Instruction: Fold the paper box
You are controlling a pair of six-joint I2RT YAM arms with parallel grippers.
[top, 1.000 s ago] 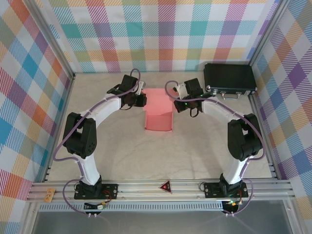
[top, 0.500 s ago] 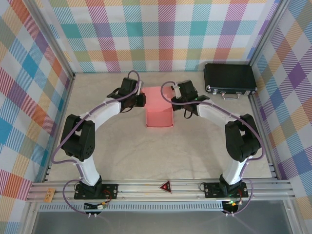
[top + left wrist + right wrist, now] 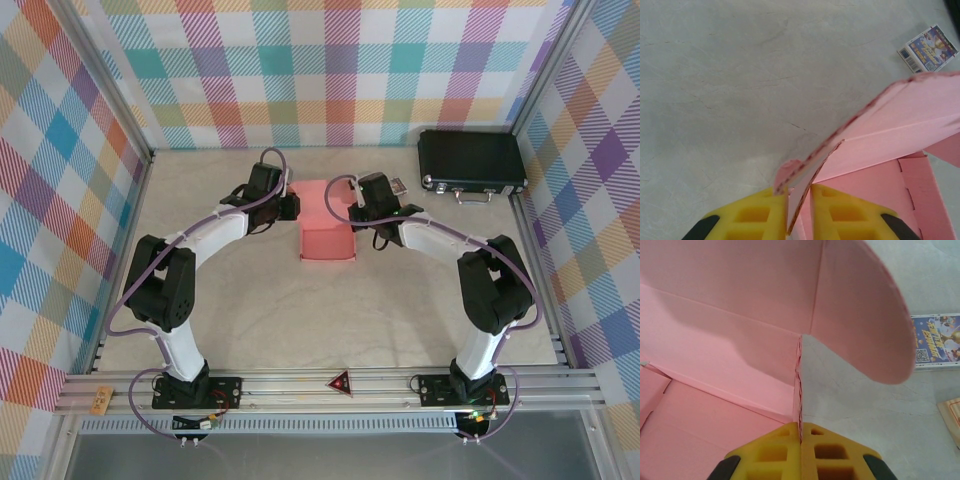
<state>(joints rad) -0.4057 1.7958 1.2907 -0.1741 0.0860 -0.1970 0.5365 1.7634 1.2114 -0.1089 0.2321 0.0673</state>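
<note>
Lid of the paper box (image 3: 327,228) now stands raised, far-centre on the surface (image 3: 400,300). Left gripper (image 3: 799,192) and right gripper (image 3: 800,432), each pinching its side edges narrowly, have swung inward, so closing looks underway.

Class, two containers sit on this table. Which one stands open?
The pink paper box in the middle: its lid panel is lifted and its inside shows. The black case at the far right lies shut.

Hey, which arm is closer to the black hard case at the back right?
Right. The right arm grips the right side of the salmon-pink cardboard box, left of the black hard case; the left arm is at the box's left side, farther off.
</note>
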